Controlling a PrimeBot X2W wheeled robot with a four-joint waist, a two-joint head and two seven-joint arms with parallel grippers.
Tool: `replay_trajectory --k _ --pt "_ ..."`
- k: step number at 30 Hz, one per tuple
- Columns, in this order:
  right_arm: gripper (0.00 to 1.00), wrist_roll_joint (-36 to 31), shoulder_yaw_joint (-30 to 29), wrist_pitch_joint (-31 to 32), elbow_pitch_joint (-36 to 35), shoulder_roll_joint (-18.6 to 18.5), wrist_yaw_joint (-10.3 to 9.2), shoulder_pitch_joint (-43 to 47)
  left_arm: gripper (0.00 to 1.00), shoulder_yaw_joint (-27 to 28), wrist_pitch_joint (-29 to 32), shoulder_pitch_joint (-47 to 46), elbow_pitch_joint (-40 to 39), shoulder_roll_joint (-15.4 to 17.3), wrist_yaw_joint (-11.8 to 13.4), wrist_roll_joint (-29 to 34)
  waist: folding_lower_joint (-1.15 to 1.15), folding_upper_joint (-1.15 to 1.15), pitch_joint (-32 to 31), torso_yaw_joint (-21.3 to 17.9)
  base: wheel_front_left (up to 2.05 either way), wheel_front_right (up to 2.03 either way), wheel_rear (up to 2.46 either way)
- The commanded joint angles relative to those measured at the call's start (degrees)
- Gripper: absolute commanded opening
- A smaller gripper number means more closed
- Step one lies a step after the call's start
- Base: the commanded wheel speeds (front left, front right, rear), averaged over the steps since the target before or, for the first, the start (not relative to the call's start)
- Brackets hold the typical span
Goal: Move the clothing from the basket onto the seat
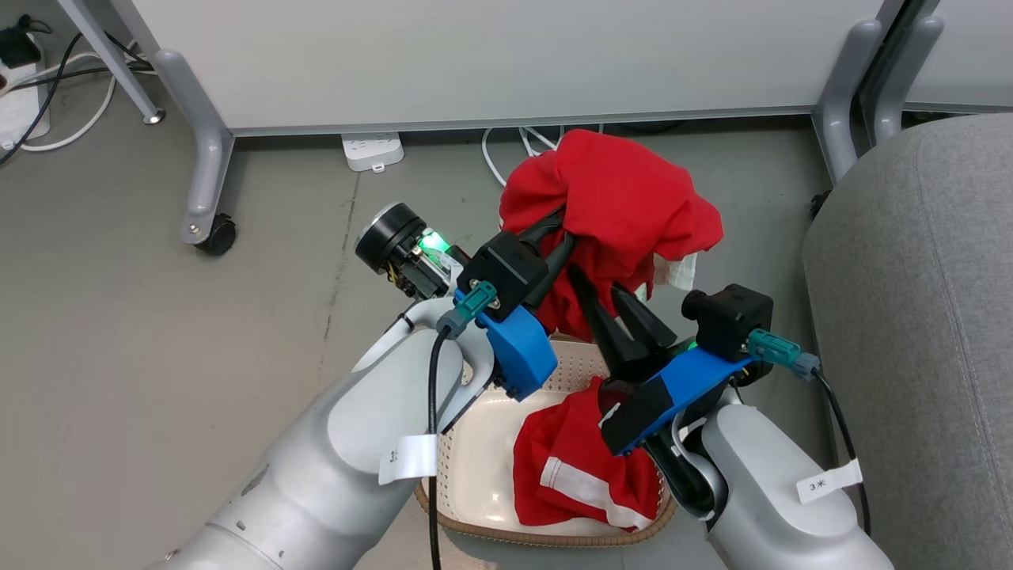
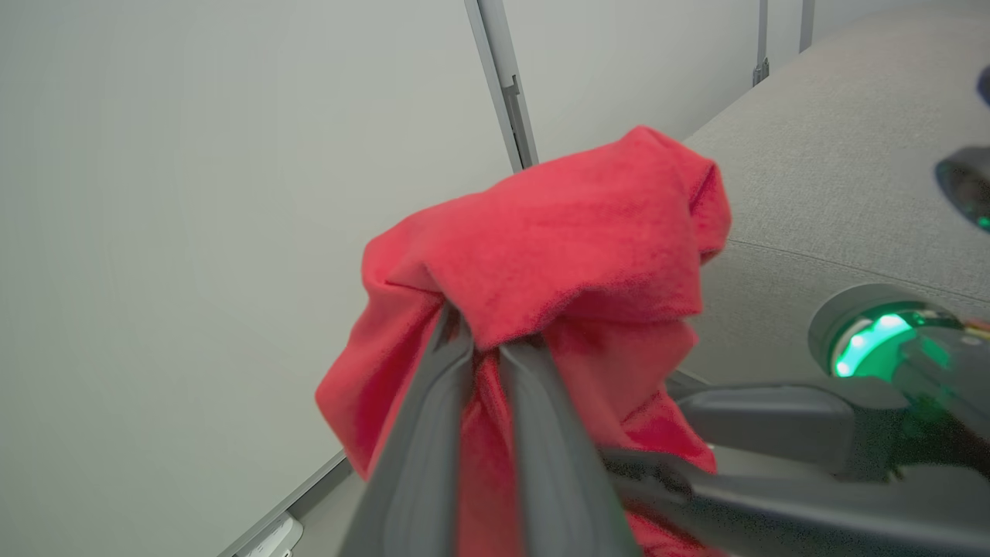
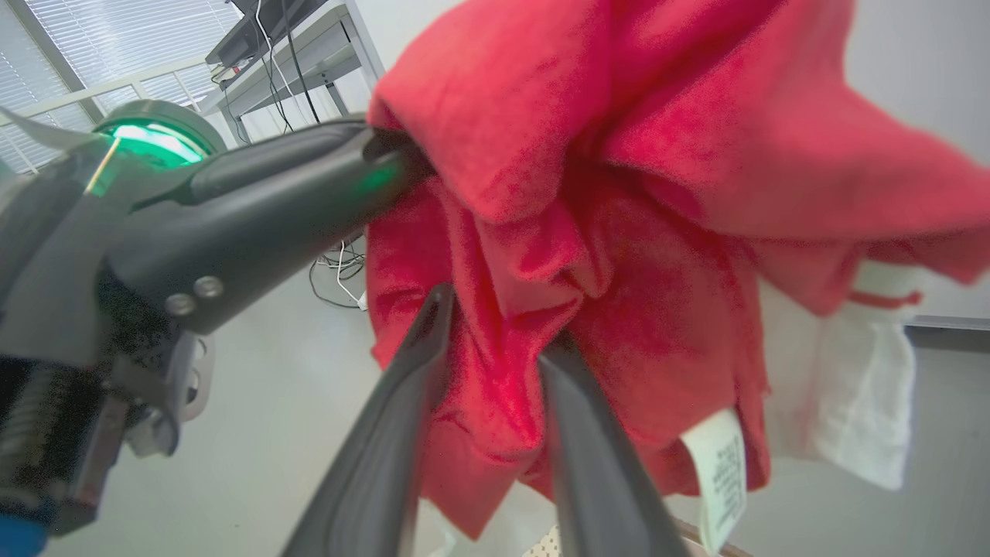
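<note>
Tips of left tool (image 2: 483,344) buried in red garment (image 2: 557,232), seat (image 1: 926,301) cropped at right edge

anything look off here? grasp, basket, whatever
Nothing spilled or damaged. Oddities: the lifted garment is a bunched wad pinched by the left gripper, with a white flap and care label hanging out. The right gripper is closing, tips at the same cloth. The second garment lies crumpled in the basket.

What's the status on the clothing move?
Left gripper shut on lifted garment, above basket. Right gripper closing, tips at same garment. Second garment in basket. Seat to the right, nothing on it.
</note>
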Motion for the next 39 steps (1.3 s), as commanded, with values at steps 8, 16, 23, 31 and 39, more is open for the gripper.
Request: replay_trajectory --k 8,16,23,31,39 --pt "0.00 0.6 0.6 0.0 0.7 -0.3 0.01 -1.0 0.00 0.7 -0.3 0.1 -0.1 -0.3 -0.4 0.5 0.00 0.00 -0.1 0.0 0.00 0.00 0.00" --pt "0.00 0.3 0.6 0.0 0.8 -0.3 0.01 -1.2 0.00 1.0 -0.3 0.2 0.1 -0.4 -0.5 0.9 0.00 0.00 -0.1 -0.2 0.00 0.00 0.00" --pt "0.00 -0.2 0.7 0.0 0.5 -0.3 0.01 -0.9 0.00 1.1 -0.3 0.3 0.3 -0.4 -0.6 0.9 0.00 0.00 -0.2 -0.3 0.00 0.00 0.00" --pt "0.00 -0.5 0.8 0.0 0.4 -0.3 0.01 -0.4 1.00 1.4 -0.3 0.5 0.5 -0.5 -0.7 0.8 0.00 0.00 -0.5 -0.3 0.00 0.00 0.00" --pt "0.00 -0.9 0.6 0.0 0.5 -0.3 0.01 0.3 1.00 1.8 -0.3 1.0 0.0 -0.6 -0.7 1.6 0.00 0.00 -0.9 -0.4 0.00 0.00 0.00"
